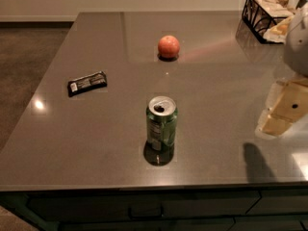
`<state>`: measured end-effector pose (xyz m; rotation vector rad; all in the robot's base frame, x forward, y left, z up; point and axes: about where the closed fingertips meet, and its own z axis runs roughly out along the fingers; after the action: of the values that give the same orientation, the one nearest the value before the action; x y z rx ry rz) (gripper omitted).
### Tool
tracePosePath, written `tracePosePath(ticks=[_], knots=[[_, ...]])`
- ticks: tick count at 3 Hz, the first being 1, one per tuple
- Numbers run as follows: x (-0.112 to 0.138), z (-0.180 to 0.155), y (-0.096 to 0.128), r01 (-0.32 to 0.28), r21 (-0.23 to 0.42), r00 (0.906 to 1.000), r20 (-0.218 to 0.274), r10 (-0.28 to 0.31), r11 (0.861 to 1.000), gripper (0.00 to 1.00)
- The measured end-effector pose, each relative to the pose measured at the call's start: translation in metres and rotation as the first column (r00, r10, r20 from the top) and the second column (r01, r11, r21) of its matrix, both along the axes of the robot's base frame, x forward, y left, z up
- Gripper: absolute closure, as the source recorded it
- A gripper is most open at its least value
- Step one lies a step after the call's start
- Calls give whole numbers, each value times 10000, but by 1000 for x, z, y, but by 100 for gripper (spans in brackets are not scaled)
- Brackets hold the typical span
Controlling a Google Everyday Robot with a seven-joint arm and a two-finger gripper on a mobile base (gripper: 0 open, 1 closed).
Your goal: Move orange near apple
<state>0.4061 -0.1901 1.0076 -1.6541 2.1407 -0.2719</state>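
Note:
A round reddish-orange fruit (168, 46), which looks like the apple, sits on the dark grey table (96, 138) at the back centre. I cannot make out an orange for certain. My gripper (284, 110), cream-coloured, hangs over the table's right side at the frame edge, well to the right of and nearer than the fruit. Its shadow (257, 162) falls on the table below it.
A green soda can (161, 124) stands upright at the front centre. A black snack bar (87, 83) lies at the left. A black wire basket (264, 11) with packets stands at the back right corner. The floor drops away on the left.

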Motion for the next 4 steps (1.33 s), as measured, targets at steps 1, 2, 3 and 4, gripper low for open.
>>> tracePosePath(ticks=[1, 2, 3, 4], knots=[[10, -7, -15, -690, 36, 9974, -223, 691, 9976, 0], [14, -11, -20, -1736, 850, 9837, -330, 1769, 9812, 0], [14, -15, -13, -2886, 1868, 9544, -226, 2977, 9391, 0], [13, -18, 14, -3534, 1864, 9311, -244, 3639, 9167, 0]])
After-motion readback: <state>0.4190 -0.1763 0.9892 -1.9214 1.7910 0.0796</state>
